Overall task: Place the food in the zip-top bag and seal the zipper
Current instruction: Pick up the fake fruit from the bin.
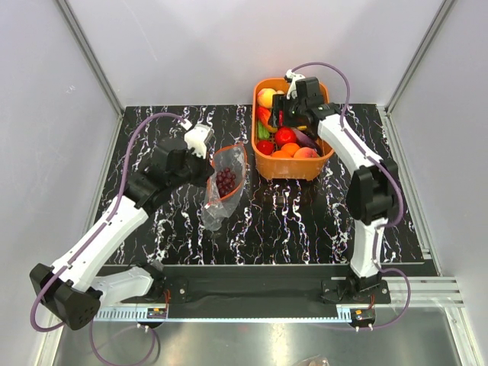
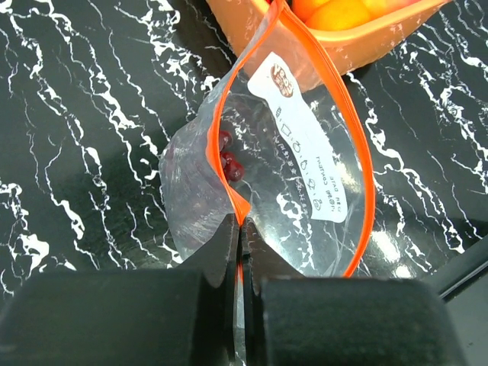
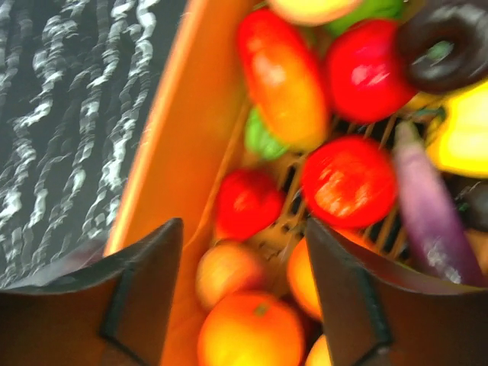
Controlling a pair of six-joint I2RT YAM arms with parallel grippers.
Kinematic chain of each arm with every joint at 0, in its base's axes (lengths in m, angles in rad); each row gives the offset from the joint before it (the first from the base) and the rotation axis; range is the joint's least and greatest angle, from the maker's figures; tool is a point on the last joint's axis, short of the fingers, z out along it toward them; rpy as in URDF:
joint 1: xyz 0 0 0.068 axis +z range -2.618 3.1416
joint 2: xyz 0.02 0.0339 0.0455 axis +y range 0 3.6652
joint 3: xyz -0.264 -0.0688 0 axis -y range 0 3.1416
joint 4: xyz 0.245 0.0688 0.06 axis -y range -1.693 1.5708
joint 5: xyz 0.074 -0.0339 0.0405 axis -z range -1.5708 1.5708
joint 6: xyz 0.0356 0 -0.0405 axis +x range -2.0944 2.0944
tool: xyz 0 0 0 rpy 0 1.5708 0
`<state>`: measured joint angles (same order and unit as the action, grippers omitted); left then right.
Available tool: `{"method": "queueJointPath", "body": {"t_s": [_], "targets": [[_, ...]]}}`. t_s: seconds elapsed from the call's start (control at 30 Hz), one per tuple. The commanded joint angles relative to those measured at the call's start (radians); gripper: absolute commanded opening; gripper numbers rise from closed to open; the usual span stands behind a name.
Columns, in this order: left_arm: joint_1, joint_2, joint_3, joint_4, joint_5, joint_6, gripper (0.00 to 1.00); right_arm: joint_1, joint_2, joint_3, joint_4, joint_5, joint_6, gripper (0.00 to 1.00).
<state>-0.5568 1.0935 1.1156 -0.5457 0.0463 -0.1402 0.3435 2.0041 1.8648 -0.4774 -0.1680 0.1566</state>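
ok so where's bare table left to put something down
Bare table runs along the near middle, between the zip-top bag, the orange basket and the right arm's base. The far-left corner behind the left hand is free too. Crowded: the basket, packed with food under the right hand, and the narrow gap beside the bag.
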Motion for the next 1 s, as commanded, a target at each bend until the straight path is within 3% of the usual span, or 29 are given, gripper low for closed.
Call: {"method": "queueJointPath", "body": {"t_s": [0.0, 0.13, 0.23, 0.53, 0.63, 0.73, 0.8, 0.97], "targets": [[0.001, -0.014, -0.011, 0.084, 0.026, -0.009, 0.0, -0.015, 0.08, 0.121, 0.006, 0.042, -0.055, 0.81], [0.001, -0.024, -0.023, 0.093, 0.009, -0.002, 0.0, -0.026, 0.209, 0.235, 0.013, 0.036, -0.084, 0.87], [0.001, -0.026, -0.026, 0.098, 0.007, -0.002, 0.0, -0.035, 0.339, 0.347, -0.003, -0.005, -0.086, 0.86], [0.001, -0.012, -0.02, 0.089, 0.001, 0.004, 0.0, -0.035, 0.516, 0.553, -0.03, -0.053, -0.075, 0.82], [0.003, -0.015, -0.02, 0.089, 0.0, 0.005, 0.0, -0.034, 0.539, 0.592, -0.049, -0.068, -0.055, 0.76], [0.003, -0.017, -0.02, 0.087, -0.005, 0.007, 0.0, -0.034, 0.556, 0.64, -0.092, -0.134, -0.042, 0.56], [0.001, -0.018, -0.022, 0.087, -0.006, 0.008, 0.0, -0.034, 0.545, 0.613, -0.072, -0.166, -0.034, 0.44], [0.003, -0.023, -0.023, 0.087, -0.01, 0.01, 0.0, -0.034, 0.418, 0.441, 0.052, -0.179, -0.026, 0.32]]}}
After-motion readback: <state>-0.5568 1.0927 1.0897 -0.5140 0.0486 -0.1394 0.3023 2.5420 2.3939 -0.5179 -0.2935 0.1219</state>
